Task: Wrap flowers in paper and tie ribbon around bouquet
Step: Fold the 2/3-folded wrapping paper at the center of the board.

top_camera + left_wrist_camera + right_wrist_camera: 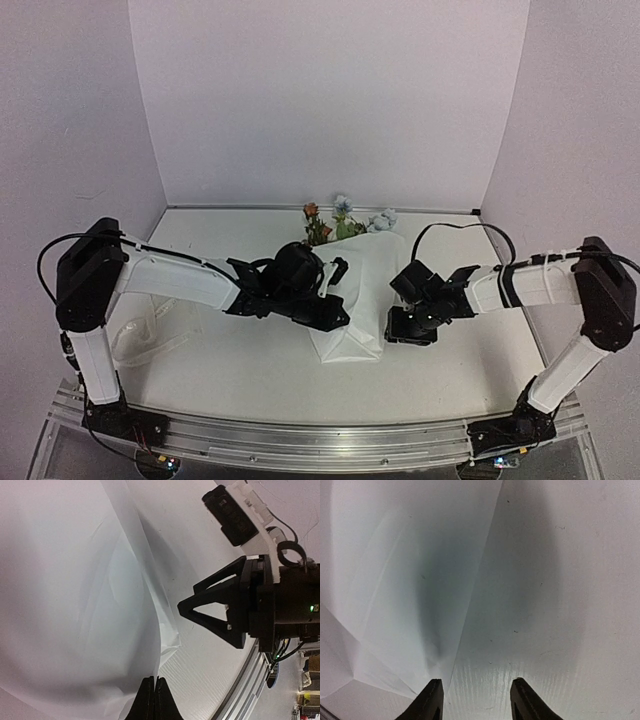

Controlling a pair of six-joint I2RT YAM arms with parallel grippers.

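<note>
Left fingers (148,705) pressed together at the paper (65,605) edge; right fingers (432,702) spread beside it.

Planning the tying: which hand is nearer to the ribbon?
Left. The left hand is at the paper, right of the ribbon; the right hand is even farther right.

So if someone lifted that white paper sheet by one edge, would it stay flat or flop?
Probably flop: the paper shows soft folds and a wavy, crumpled edge, so it would likely sag wherever unsupported. It looks thin and so probably very light, easily shifted by a nudge. A hard tug might crease or tear it.
</note>
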